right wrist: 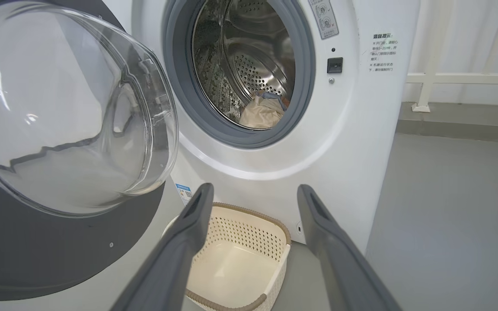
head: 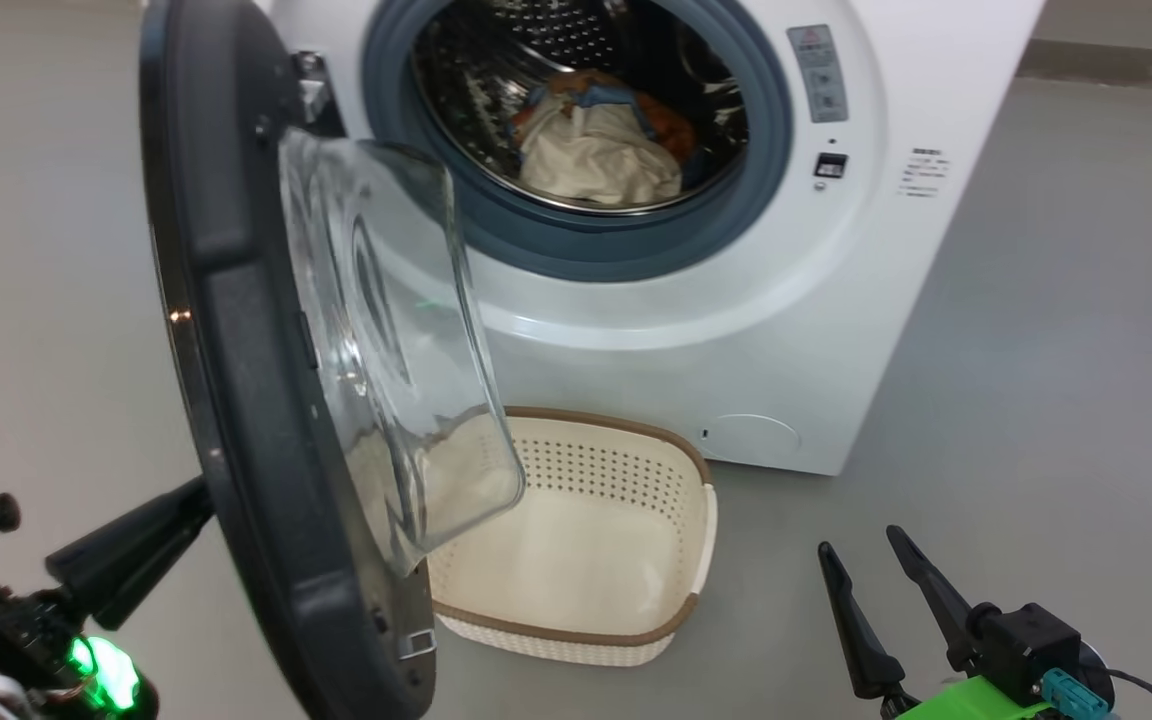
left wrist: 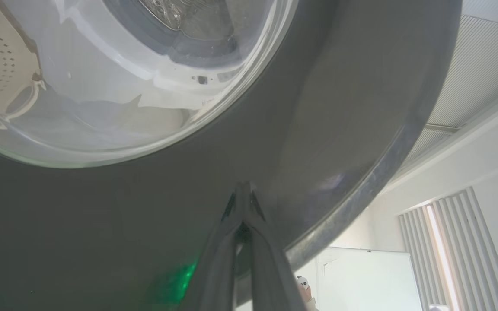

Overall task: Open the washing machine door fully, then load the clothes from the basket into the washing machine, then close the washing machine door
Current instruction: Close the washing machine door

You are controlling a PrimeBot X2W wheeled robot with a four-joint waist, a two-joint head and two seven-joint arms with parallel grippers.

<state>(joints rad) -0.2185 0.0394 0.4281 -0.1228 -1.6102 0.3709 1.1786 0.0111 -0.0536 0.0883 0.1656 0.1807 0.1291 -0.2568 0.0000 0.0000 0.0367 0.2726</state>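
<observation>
The washing machine (head: 736, 330) stands with its door (head: 236, 350) swung out to the left, the glass bowl (head: 386, 330) facing the drum. The clothes (head: 596, 140), cream with blue and orange, lie inside the drum and show again in the right wrist view (right wrist: 263, 114). The basket (head: 626, 425) sits on the floor below the opening with nothing in it. My left gripper (head: 191, 500) is shut, and its tips (left wrist: 243, 192) rest against the door's dark outer face (left wrist: 102, 224). My right gripper (head: 861, 550) hangs open at the lower right, holding nothing, its fingers (right wrist: 197, 207) framing the basket (right wrist: 249, 211).
Grey floor spreads to the right of the machine (right wrist: 361, 129) and around the basket. A white rail (right wrist: 448, 78) runs along the wall behind the machine. The open door stands between my left arm and the basket.
</observation>
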